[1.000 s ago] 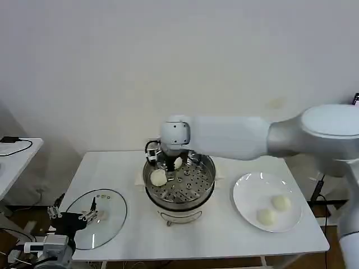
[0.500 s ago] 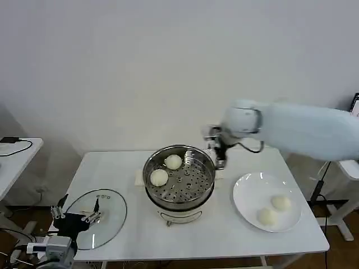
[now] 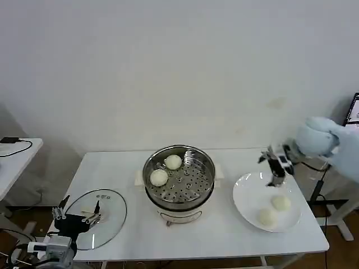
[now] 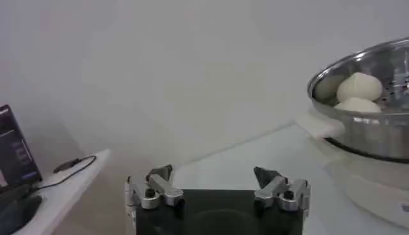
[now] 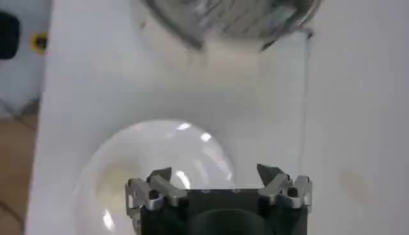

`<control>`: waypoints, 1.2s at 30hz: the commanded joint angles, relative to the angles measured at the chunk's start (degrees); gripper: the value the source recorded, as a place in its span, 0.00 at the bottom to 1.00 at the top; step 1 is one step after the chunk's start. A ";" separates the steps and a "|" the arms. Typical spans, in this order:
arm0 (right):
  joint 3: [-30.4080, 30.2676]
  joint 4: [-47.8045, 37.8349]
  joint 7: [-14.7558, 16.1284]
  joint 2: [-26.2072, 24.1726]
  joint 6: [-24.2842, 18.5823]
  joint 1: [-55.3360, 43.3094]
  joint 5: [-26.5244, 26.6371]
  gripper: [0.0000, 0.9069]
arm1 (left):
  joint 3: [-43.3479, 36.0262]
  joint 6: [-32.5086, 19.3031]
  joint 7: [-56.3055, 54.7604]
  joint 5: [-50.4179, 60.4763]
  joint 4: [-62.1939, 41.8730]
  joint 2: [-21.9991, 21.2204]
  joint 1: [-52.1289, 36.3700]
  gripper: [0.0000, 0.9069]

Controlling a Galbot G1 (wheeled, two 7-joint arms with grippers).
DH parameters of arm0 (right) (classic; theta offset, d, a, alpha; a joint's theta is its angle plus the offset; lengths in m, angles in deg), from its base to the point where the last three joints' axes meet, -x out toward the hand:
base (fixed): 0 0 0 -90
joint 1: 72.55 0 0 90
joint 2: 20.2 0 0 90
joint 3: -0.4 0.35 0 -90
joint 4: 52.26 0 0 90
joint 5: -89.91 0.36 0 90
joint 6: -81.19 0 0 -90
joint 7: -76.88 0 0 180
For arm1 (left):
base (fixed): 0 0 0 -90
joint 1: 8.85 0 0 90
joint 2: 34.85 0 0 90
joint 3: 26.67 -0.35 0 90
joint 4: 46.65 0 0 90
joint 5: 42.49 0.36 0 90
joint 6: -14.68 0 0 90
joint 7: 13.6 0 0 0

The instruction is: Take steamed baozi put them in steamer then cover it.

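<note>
Halfway | two steamed baozi point(image 3: 166, 170) sit in the steamer point(image 3: 179, 179), two wait on the plate point(image 3: 247, 210) | right gripper point(image 3: 275, 174) hovers over the plate, fingers apparently spread, empty | left gripper point(image 3: 76, 215) parked open by the cover point(image 3: 106, 216), unplaced on the worktop point(image 3: 219, 235).

right gripper point(image 3: 274, 170) fingers apart, empty | left gripper point(image 3: 77, 216) raised, apparently open

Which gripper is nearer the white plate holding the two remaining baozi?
Right. The right gripper hangs open over the plate's far rim; the left gripper sits open by the glass lid, across the steamer.
</note>
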 commanded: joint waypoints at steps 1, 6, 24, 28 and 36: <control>21.08 0.77 3.84 -7.06 -6.13 28.53 -11.39 1.00 | 0.36 0.08 0.05 -0.37 0.20 0.22 0.33 1.00; 23.08 -0.75 4.62 -4.81 -6.07 33.92 -13.25 1.00 | 0.57 0.08 0.00 -0.03 0.22 -0.09 1.03 1.00; 25.42 -9.21 4.11 2.59 -3.31 37.70 -13.88 1.00 | 0.80 0.24 0.06 0.66 -0.15 -0.57 1.73 1.00; 25.52 -10.71 3.77 3.66 -3.31 37.69 -14.21 1.00 | 0.83 0.25 0.08 0.66 -0.20 -0.63 1.62 1.00; 25.82 -11.84 3.25 5.12 -2.84 37.91 -13.51 1.00 | 0.87 0.21 0.11 0.68 -0.60 -0.65 1.17 1.00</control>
